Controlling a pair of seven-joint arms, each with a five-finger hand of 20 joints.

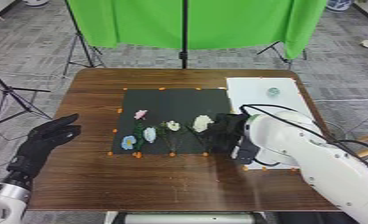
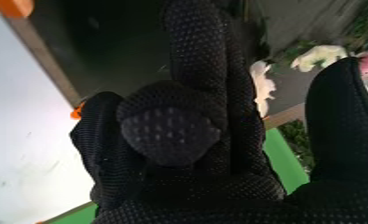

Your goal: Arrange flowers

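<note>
Altogether, five flowers (image 1: 202, 123) on one dark mat (image 1: 174, 104); left hand (image 1: 49, 136) relaxed, open; right hand (image 1: 225, 132): cannot tell whether gripping.

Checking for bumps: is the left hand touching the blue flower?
Apart. The head view shows brown table between the left hand and the blue flower.

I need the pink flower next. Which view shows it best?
The head view: there the pink flower lies in plain sight on the dark mat. The right wrist view has a pink bloom partly behind the right hand and cut off by the picture's edge.
</note>
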